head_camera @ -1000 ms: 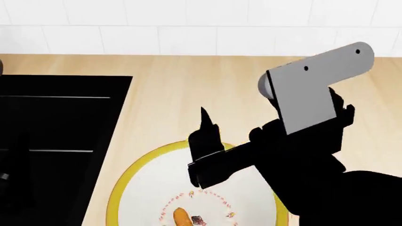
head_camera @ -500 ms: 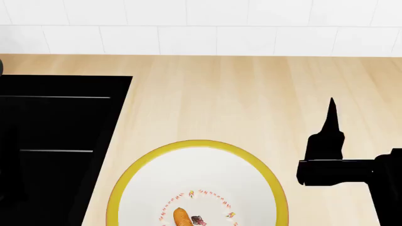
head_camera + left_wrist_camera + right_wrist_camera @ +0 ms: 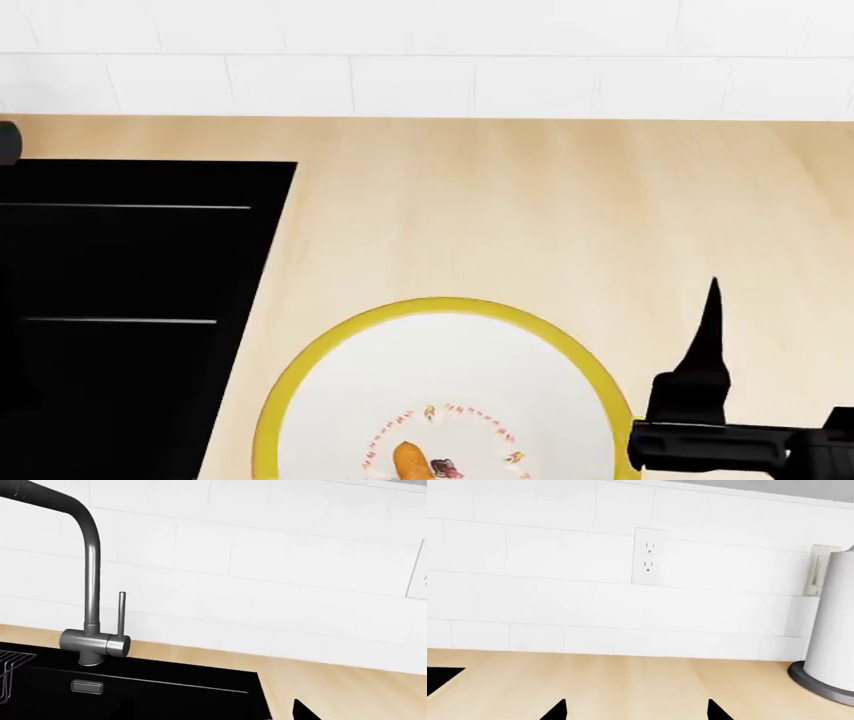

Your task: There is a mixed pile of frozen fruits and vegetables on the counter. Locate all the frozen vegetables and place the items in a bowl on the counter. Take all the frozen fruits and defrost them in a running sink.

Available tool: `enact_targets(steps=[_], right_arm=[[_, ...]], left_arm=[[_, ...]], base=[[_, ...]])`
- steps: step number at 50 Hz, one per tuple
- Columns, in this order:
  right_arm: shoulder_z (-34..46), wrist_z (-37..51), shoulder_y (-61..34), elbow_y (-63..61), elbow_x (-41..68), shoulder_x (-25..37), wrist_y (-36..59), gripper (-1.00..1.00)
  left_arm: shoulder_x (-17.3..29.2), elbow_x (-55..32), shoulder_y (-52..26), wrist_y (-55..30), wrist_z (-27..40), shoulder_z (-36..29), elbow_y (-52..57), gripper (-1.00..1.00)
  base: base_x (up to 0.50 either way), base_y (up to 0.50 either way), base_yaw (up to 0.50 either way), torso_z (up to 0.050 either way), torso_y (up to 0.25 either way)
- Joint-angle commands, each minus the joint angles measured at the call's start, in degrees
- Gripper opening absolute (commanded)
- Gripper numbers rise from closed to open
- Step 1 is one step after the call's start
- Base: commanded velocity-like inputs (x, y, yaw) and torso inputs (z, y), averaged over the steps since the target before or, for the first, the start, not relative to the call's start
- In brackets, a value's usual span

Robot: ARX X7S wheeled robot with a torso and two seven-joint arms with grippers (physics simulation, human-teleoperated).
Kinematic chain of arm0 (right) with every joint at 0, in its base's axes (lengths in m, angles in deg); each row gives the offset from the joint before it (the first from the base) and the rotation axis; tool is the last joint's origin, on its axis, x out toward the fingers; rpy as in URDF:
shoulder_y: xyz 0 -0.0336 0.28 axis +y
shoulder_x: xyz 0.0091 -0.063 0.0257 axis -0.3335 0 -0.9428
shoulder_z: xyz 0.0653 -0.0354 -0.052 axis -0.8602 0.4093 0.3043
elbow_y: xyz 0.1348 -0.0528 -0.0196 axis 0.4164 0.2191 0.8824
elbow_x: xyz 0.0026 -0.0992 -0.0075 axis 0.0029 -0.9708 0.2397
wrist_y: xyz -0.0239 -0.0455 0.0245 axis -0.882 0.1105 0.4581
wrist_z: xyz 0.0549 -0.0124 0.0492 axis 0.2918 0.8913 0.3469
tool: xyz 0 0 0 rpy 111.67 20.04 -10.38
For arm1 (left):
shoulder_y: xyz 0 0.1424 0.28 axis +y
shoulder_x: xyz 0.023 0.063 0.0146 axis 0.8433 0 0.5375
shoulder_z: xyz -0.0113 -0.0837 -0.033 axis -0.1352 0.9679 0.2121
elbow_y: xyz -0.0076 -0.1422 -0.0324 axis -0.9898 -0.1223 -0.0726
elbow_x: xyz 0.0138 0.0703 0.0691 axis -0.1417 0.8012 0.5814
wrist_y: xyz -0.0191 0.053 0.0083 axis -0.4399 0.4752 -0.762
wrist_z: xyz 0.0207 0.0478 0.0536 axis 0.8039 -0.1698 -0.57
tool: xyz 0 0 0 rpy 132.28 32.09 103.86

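Observation:
The white bowl (image 3: pixel 296 400) with a yellow rim sits on the beige counter (image 3: pixel 534 200), cut off by the near edge of the head view. A thin orange vegetable piece (image 3: pixel 411 462) lies inside it. The black sink (image 3: pixel 120 300) fills the left. My right gripper (image 3: pixel 637 712) is open and empty; one black finger (image 3: pixel 705 350) points up just right of the bowl. Of my left gripper, both fingertips show in the left wrist view, at the sink (image 3: pixel 167 695). The frozen fruits and the mixed pile are out of view.
A tall chrome tap (image 3: pixel 90 580) stands behind the sink, with a wire rack (image 3: pixel 10 672) in the basin. A white paper-towel roll (image 3: pixel 834 630) stands at the counter's right end. A wall outlet (image 3: pixel 648 556) is set in the tiled wall.
My right arm has swung from above the bowl to its right side and drawn back toward the near edge. Its grey link has left the head view. The orange piece stays in the bowl.

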Motion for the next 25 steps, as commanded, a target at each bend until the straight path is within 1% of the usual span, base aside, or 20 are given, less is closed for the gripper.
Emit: enact_targets(steps=[1,9,11,14,20,23,25], right_arm=[[0.71,-0.86,2.31,-0.97,-3.14,-0.42,-2.09,1.00],[0.91,0.32,2.31,-2.53,-2.24,0.24,-0.90,1.00],[1.36,0.29,2.06,-2.35,-2.52,0.18,-0.93,1.00],[2.21,0.09,1.82,-2.15,-2.90,-0.03,-1.09,1.00],[3.41,-0.39,1.90,-1.57,-4.75,-0.25,-1.99,1.00],[3.57,-0.30,1.84,-1.88,-4.75,-0.16,-1.97,1.00],[4.08,-0.53,1.94,-1.52,-5.44,-0.27,-2.30,1.00]], left_arm=[[1.69,-1.87,0.35,-0.20,0.15,3.44,0.08,1.00],[2.17,-2.85,0.18,-0.85,0.56,3.56,0.56,1.00],[2.42,-3.23,0.50,-0.78,0.42,4.16,0.59,1.00],[2.17,-2.82,-0.02,-0.96,0.70,3.10,0.32,1.00],[2.38,-3.13,0.35,-0.97,0.48,3.03,0.37,1.00],[2.68,-3.29,0.96,-0.63,0.11,3.77,0.19,1.00],[2.50,-2.80,0.51,-0.61,0.33,3.00,0.05,1.00]], base=[[0.00,0.50,0.00,0.000,0.000],[0.00,0.50,0.00,0.000,0.000],[0.00,0.50,0.00,0.000,0.000],[0.00,0.50,0.00,0.000,0.000],[0.00,0.50,0.00,0.000,0.000],[0.00,0.50,0.00,0.000,0.000],[0.00,0.50,0.00,0.000,0.000]])
